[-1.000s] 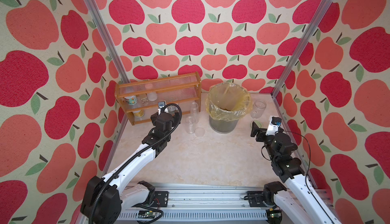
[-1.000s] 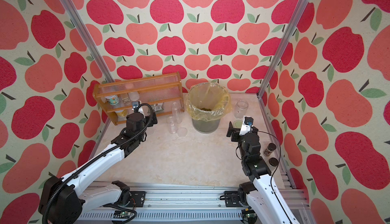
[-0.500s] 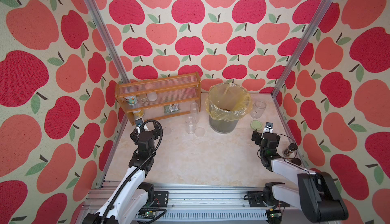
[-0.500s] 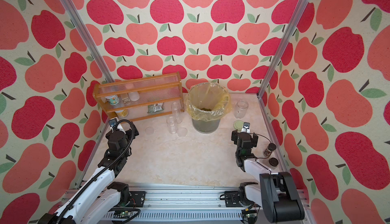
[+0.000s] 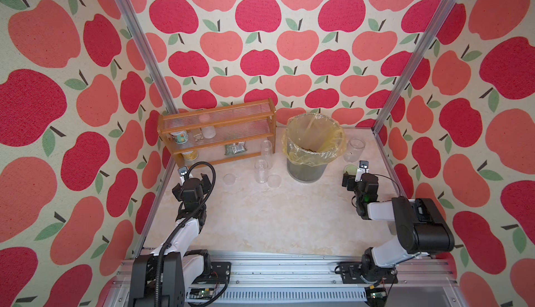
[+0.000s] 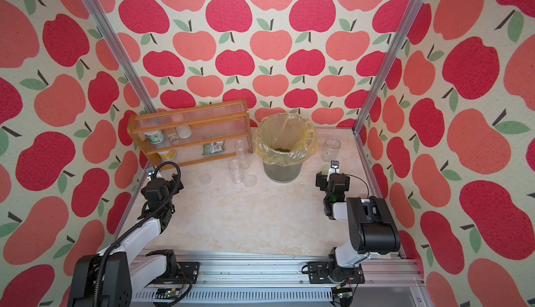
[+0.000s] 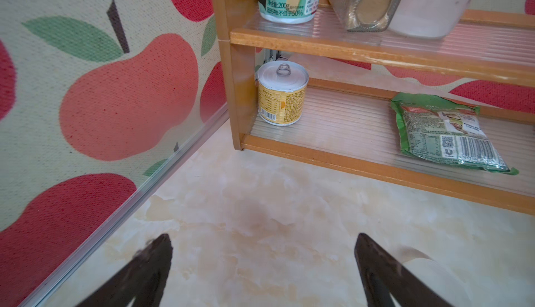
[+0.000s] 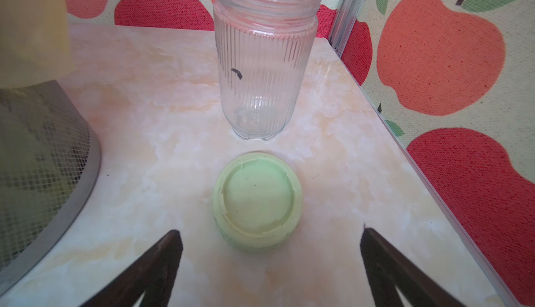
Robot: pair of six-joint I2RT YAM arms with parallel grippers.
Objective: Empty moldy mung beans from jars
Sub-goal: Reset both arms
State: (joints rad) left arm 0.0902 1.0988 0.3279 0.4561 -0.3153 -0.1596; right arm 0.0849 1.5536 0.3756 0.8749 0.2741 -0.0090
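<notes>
Bin [image 5: 307,174] w/ yellow liner holds mung beans [image 6: 282,149]. Left gripper [image 7: 262,262], right gripper [image 8: 270,262]: jaws wide apart, empty. Jars look empty: tall jar [image 5: 266,149], short jar [image 5: 260,172], ribbed jar [image 8: 265,59]. Risk: careless right-arm sweep tips ribbed jar, skids green lid [image 8: 257,204].

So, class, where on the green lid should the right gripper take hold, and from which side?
Grip the lid across its outer wall, coming down from above. It lies flat on the table, hollow side up, so only the low rim offers opposing faces. The open right gripper looks wide enough to span it.
</notes>
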